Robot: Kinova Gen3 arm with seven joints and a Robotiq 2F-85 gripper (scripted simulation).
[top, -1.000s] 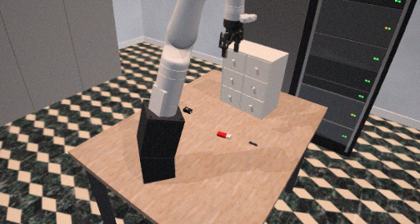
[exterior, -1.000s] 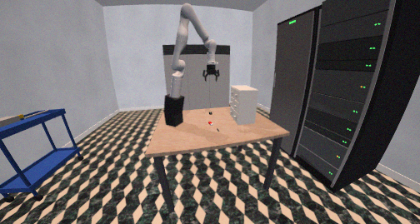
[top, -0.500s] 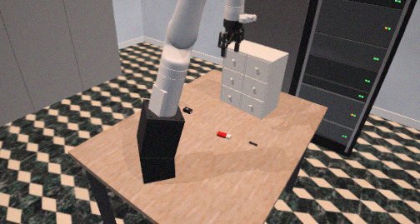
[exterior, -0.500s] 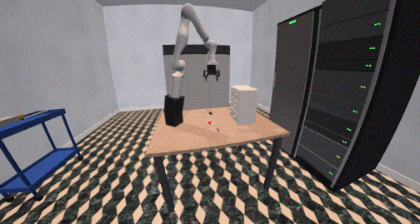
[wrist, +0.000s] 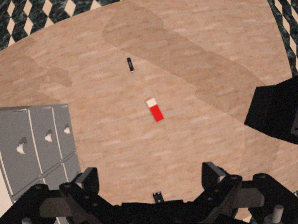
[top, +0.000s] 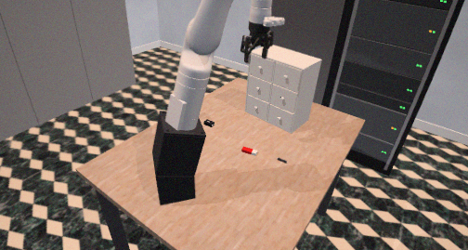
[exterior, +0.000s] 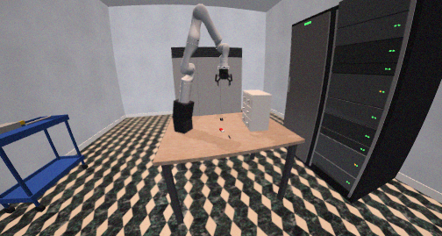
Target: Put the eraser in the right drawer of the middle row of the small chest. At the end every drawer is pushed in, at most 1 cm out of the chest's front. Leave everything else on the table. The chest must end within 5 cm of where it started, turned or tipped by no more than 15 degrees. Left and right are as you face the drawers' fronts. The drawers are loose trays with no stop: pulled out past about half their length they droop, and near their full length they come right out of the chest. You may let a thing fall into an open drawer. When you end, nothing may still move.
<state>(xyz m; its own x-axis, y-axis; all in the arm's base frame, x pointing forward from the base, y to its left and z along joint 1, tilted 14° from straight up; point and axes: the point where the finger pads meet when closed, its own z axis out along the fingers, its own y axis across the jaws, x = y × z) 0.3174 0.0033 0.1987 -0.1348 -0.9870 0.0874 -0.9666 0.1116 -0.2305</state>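
The eraser (top: 249, 150) (exterior: 222, 129) (wrist: 154, 110) is a small red and white block lying flat on the wooden table (top: 241, 209) (exterior: 245, 142) (wrist: 220, 43), in front of the chest. The small white chest (top: 304, 85) (exterior: 259, 111) (wrist: 33, 145) stands at the table's far side, with three rows of two drawers, all pushed in. The right drawer of its middle row (top: 283, 98) is shut. My gripper (top: 257, 51) (exterior: 224, 80) (wrist: 150, 177) is open and empty. It hangs high over the table near the chest's top far corner, well above the eraser.
A small black object (top: 209, 123) (exterior: 221, 118) lies near the arm's black pedestal (top: 178, 163) (exterior: 182, 116) (wrist: 276, 110). A thin dark piece (top: 281, 160) (wrist: 131, 63) lies right of the eraser. A server rack (top: 399, 74) stands behind the table. A blue cart (exterior: 31, 162) stands far left.
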